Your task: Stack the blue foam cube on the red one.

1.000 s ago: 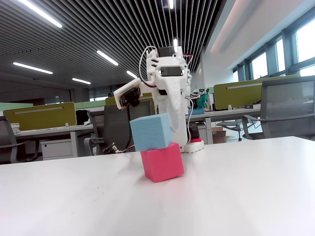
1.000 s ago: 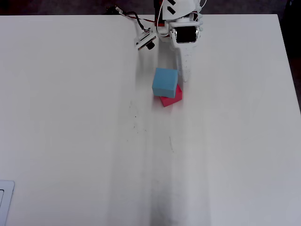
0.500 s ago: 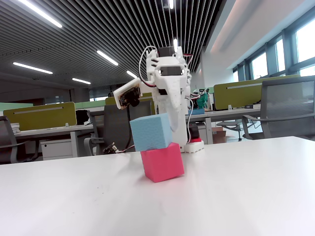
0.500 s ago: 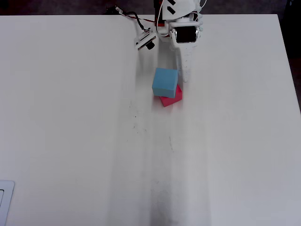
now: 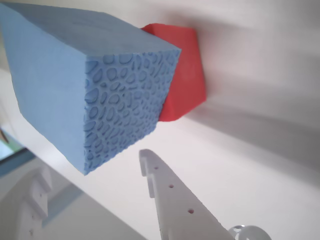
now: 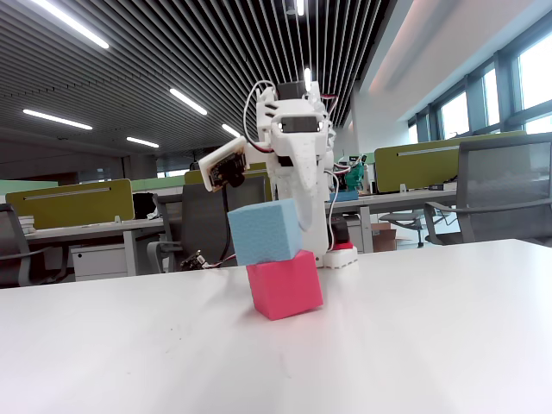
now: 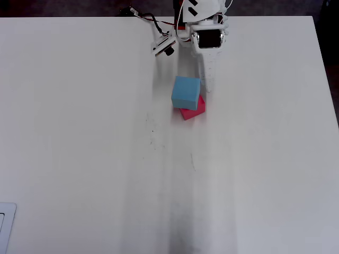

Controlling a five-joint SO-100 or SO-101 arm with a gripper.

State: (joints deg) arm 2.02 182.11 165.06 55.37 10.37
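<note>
I see the white table [image 7: 79,132] bare except for the stack near the arm's base: the blue foam cube [image 6: 265,231] sits on the red one [image 6: 285,283], offset toward the left in the fixed view and skewed, so part of the red top shows in the overhead view. I judge the step in hand to be the release; I'd pull away straight and slowly so no finger drags the blue cube off its perch. The arm [image 6: 297,155] is folded over, wrist pointing down beside the cubes. The gripper [image 5: 95,172] is spread, fingers clear of the foam in the wrist view.
</note>
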